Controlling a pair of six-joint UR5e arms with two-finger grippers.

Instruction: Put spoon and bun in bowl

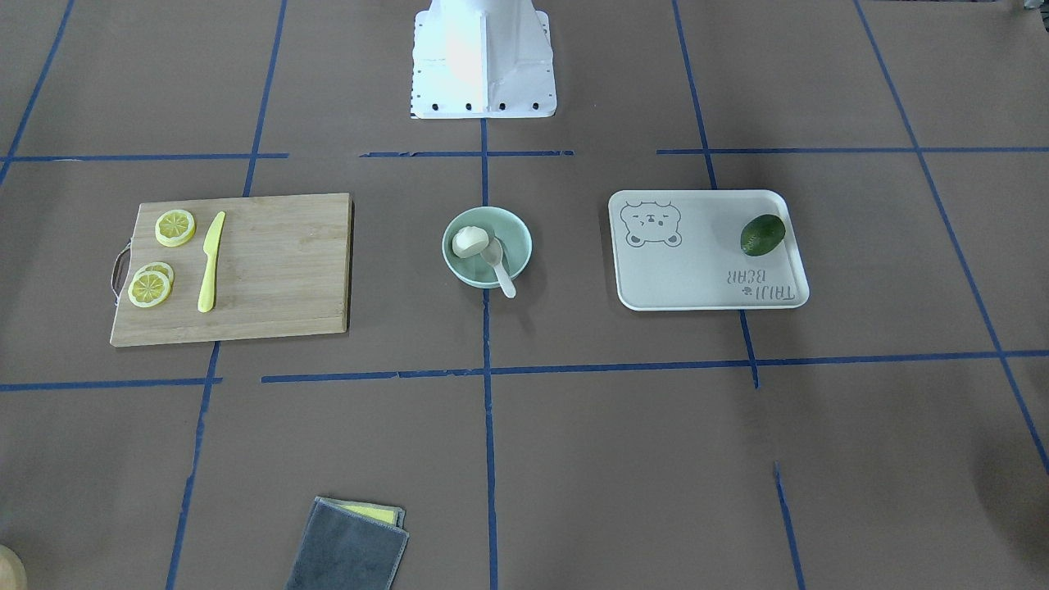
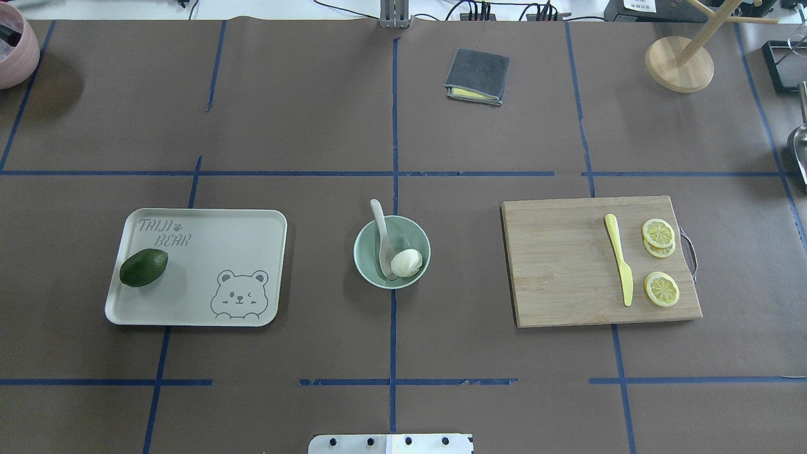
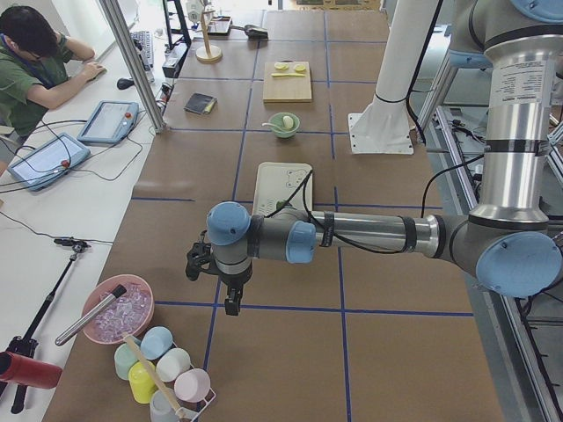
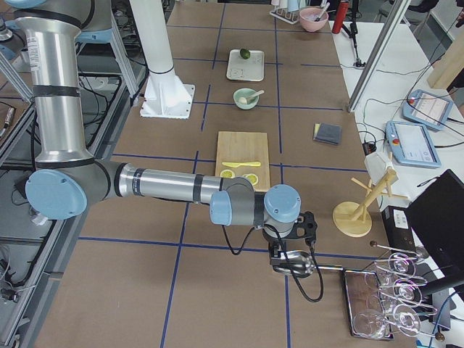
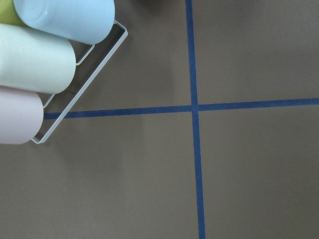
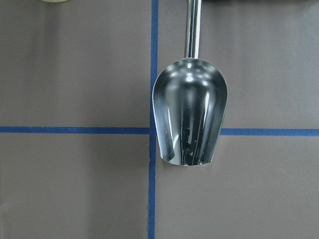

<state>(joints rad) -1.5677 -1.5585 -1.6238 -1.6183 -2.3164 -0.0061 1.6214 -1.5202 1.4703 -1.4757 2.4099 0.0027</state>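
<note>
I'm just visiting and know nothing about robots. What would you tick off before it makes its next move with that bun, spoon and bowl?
1. Bun in bowl: ok. The bun lies inside the bowl.
2. Spoon in bowl: ok. The spoon has its scoop inside next to the bun, with the handle leaning out over the rim.
3. Bowl upright on the table: ok.
4. Left tool away from the bowl: ok. It hangs over the table's end by the cups.
5. Right tool away from the bowl: ok. It is above the metal scoop at the other end.
6. Tools open or shut: cannot tell.
</note>
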